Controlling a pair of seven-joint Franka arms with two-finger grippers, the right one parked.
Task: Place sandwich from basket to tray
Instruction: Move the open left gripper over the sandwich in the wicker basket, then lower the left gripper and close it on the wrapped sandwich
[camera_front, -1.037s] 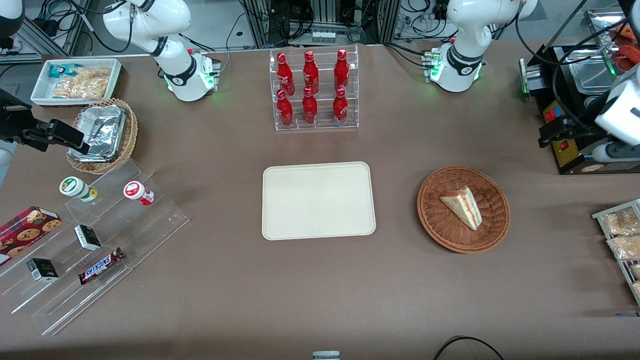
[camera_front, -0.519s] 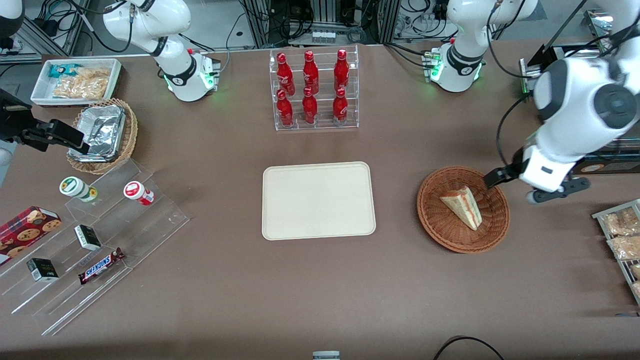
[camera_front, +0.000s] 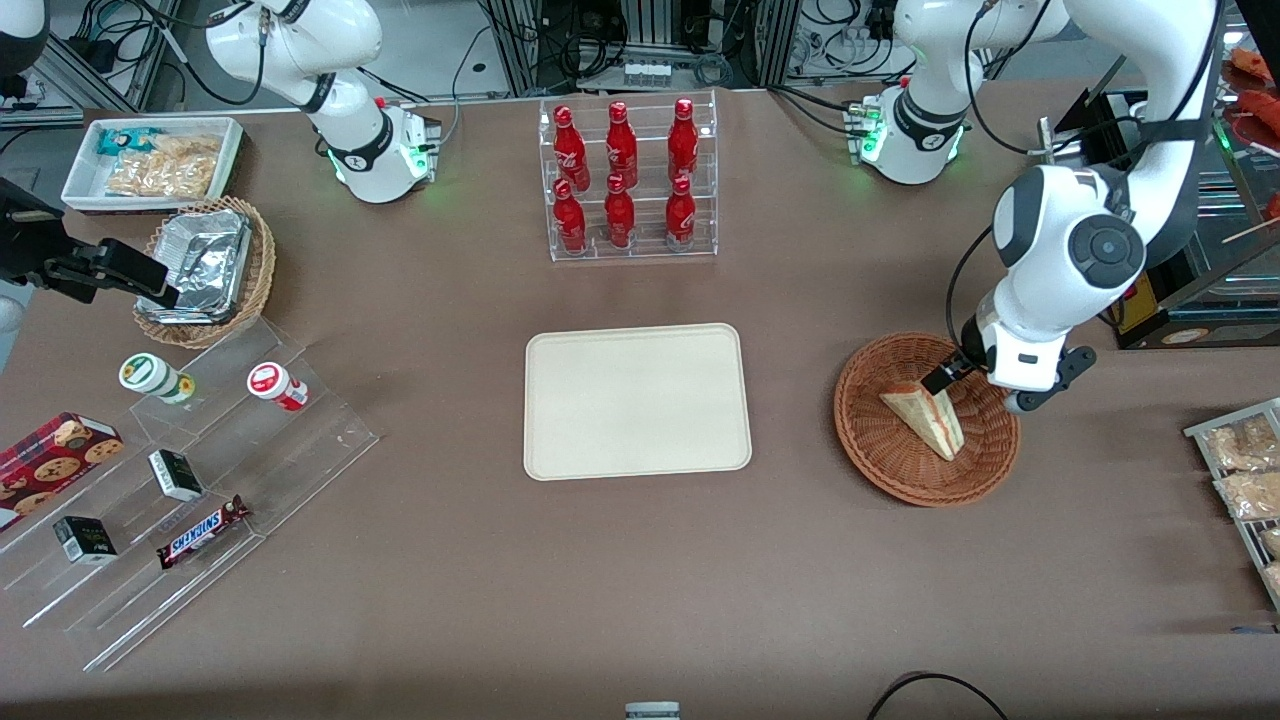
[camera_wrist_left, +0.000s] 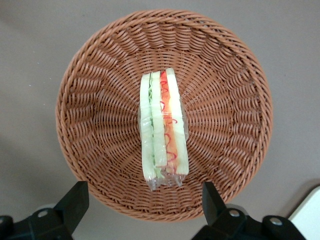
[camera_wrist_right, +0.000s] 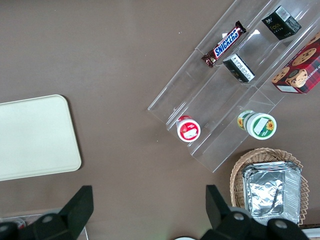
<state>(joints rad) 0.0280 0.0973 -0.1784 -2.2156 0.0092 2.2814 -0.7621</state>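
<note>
The sandwich (camera_front: 925, 412) is a pale wedge with a red and green filling stripe. It lies in the round reddish-brown wicker basket (camera_front: 880, 470), toward the working arm's end of the table. In the left wrist view the sandwich (camera_wrist_left: 162, 130) stands on edge at the middle of the basket (camera_wrist_left: 100, 60). My left gripper (camera_front: 985, 390) hangs above the basket's rim, a little farther from the front camera than the sandwich. It (camera_wrist_left: 144, 202) is open, its fingers wide apart with nothing between them. The cream tray (camera_front: 637, 400) lies bare at mid-table.
A clear rack of red bottles (camera_front: 628, 180) stands farther from the front camera than the tray. A black appliance (camera_front: 1150, 290) and a wire rack of snack packets (camera_front: 1245, 480) flank the basket. A stepped acrylic shelf (camera_front: 190, 470) sits toward the parked arm's end.
The left arm has swung in from the table's edge over the last second. Its gripper now hangs above the basket. The sandwich has not moved.
</note>
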